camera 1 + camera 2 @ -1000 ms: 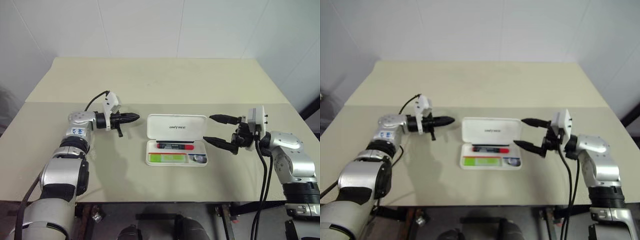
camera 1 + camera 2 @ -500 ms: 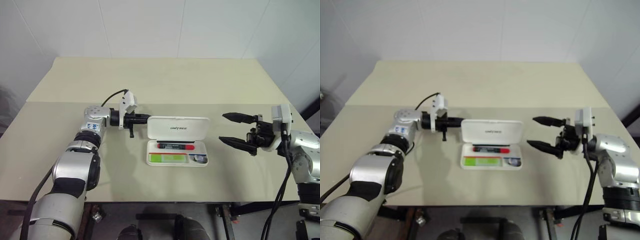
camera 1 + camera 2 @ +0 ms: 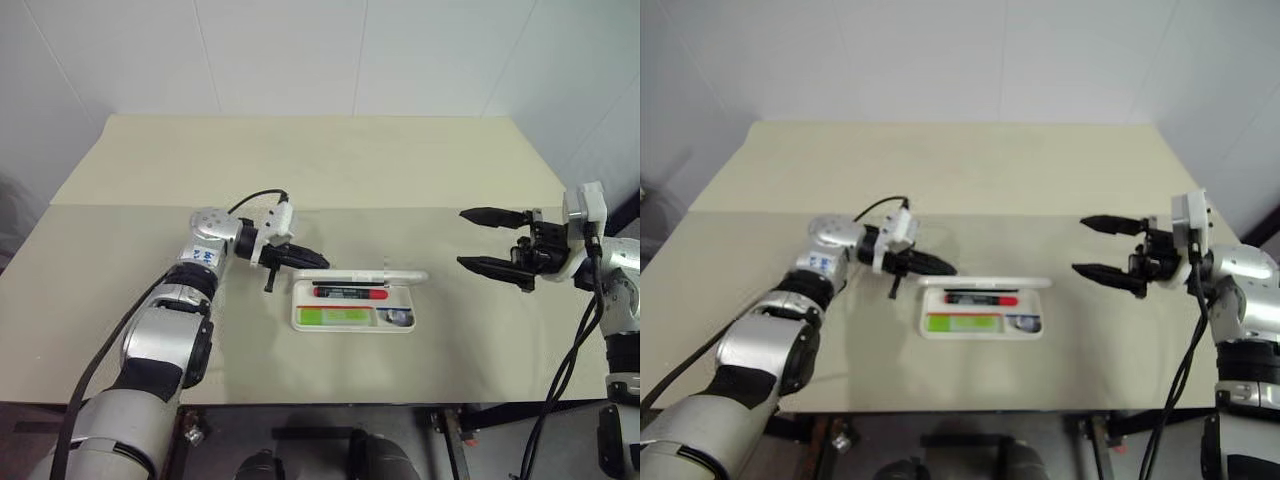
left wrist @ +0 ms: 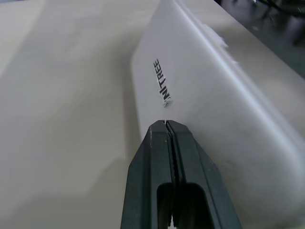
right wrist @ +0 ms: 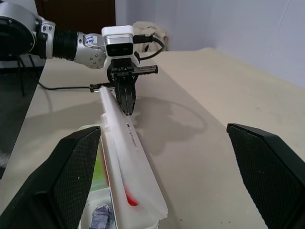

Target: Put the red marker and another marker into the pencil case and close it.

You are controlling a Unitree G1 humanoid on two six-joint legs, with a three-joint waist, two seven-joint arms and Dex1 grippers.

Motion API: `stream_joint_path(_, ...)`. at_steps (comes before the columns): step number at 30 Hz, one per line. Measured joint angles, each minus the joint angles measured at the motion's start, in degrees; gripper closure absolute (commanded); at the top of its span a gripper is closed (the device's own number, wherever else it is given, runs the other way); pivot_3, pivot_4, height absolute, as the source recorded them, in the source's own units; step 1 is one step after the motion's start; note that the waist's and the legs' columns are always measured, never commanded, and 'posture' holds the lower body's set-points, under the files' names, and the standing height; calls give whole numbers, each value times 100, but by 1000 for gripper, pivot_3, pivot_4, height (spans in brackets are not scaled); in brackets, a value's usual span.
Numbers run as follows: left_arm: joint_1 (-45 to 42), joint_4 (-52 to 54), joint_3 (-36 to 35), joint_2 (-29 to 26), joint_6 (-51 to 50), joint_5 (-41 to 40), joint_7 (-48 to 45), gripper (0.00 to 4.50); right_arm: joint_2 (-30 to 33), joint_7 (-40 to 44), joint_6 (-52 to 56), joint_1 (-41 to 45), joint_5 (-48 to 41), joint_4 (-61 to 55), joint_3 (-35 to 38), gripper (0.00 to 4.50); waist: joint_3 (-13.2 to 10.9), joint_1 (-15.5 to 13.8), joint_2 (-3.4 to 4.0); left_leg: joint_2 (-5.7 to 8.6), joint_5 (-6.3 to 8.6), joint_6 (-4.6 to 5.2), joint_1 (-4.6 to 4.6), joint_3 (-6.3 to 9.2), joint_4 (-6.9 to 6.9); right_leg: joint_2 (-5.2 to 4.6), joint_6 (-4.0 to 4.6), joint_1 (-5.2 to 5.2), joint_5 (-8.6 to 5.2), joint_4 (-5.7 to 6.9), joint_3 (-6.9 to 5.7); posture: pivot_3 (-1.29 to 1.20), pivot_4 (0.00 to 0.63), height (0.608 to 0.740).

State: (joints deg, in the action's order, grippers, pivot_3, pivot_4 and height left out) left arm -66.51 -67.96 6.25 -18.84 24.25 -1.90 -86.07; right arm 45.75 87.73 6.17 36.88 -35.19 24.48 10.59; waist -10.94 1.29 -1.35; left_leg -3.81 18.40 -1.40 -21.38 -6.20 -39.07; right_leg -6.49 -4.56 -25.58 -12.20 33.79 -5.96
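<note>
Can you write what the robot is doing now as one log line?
left gripper: shut, pushing pencil case lid | lid: half down | red marker: inside | right gripper: open, apart

The pencil case [image 3: 352, 318] lies on the surface [image 3: 320, 170]; the red marker [image 3: 350, 293] lies in it, behind another marker [image 3: 335, 316].

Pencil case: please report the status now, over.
Left gripper shut, tip against lid of pencil case. Lid half down. Red marker, green highlighter inside. Right gripper open, clear. No obstruction.
</note>
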Motion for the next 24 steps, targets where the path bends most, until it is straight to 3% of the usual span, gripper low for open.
stream_joint_path(9,210,195,834,-35,923,92,0,4490,21,8,15,-72,-55,2,-197,0,0,-6,0,0,0,0,0,1,-4,-2,0,0,0,2,1,0,150,740)
stream_joint_path(24,0,174,1219,-80,2325,616,27,4490,258,15,-11,-278,-348,-163,-658,0,7,0,9,1,5,9,17,-1,-7,-4,1,11,0,3,4,0,150,740)
